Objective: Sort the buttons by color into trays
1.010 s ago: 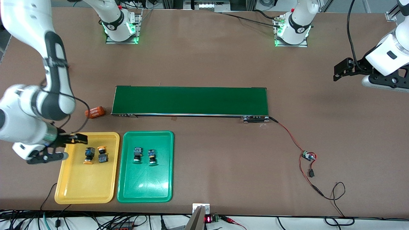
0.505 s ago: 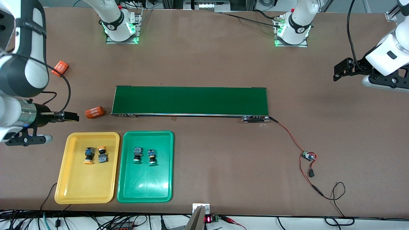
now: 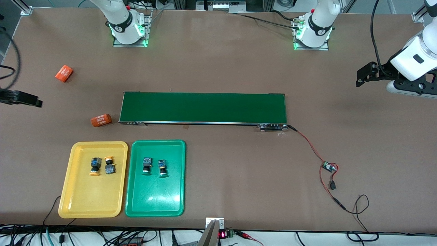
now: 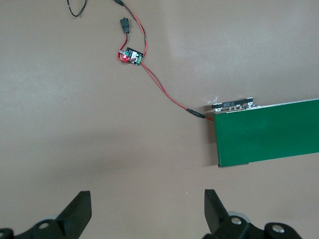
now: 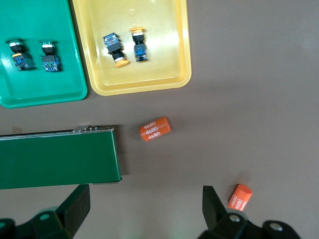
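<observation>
The right gripper (image 5: 144, 211) hangs with fingers spread and empty; ahead of it the yellow tray (image 3: 82, 205) holds both yellow-orange buttons (image 3: 95, 166) side by side, long axes along the tray's length, caps pointing opposite ways. Both green buttons (image 3: 147, 165) lie alike in the green tray (image 3: 153, 205), caps toward the front camera. The left gripper (image 4: 147, 209) waits wide apart and empty, the conveyor belt's (image 3: 205, 108) end just ahead.

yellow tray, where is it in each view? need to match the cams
Front view: yellow tray near the camera, at the right arm's end of the table, beside the green tray.
Left wrist view: not in it.
Right wrist view: yellow tray at the top, holding two yellow buttons.
Shared landmark: the conveyor shows in all three.
</observation>
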Robot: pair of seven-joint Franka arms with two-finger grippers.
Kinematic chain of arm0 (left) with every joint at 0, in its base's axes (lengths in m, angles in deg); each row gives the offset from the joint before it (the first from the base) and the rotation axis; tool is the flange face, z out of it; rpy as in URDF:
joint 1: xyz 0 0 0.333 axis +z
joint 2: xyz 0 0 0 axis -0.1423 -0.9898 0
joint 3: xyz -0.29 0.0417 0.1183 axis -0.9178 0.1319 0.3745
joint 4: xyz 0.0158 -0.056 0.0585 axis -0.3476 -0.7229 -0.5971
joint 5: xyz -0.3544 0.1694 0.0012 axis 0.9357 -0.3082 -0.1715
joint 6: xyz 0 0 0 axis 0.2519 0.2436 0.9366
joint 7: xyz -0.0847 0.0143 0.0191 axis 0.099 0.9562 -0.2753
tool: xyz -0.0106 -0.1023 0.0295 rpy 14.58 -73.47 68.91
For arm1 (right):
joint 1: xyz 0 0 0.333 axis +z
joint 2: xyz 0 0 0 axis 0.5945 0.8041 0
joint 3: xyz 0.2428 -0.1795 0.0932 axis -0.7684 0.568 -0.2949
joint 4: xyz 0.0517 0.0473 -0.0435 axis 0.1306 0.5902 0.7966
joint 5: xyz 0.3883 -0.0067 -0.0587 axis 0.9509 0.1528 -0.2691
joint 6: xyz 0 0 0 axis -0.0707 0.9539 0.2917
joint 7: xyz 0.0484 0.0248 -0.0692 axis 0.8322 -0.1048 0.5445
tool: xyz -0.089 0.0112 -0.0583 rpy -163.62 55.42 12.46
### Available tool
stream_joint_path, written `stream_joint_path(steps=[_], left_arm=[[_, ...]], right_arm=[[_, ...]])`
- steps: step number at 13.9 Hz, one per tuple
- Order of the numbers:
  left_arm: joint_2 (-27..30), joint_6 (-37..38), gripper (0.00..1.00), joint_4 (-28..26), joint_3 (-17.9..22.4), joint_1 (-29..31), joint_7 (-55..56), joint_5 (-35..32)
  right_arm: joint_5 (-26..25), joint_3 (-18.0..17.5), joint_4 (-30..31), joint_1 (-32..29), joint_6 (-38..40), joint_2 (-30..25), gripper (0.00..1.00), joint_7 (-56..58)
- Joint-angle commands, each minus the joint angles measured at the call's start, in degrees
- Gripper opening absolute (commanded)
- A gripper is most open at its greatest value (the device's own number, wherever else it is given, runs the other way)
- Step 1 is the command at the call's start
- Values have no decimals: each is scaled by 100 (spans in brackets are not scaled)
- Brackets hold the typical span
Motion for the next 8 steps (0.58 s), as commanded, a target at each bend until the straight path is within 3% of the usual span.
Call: stream_joint_path(steps=[1, 5, 8], left_arm=[[90, -54, 100, -77, 14, -26, 6, 4], [90, -54, 100, -77, 14, -35, 6, 4], [90, -54, 100, -77, 14, -26, 6, 4]], right_arm=[[-109, -301, 342, -167, -39, -228, 100, -102], [-415, -301, 684, 52, -144, -509, 100, -110], [-478, -301, 1376, 132, -556, -1000, 100, -128]])
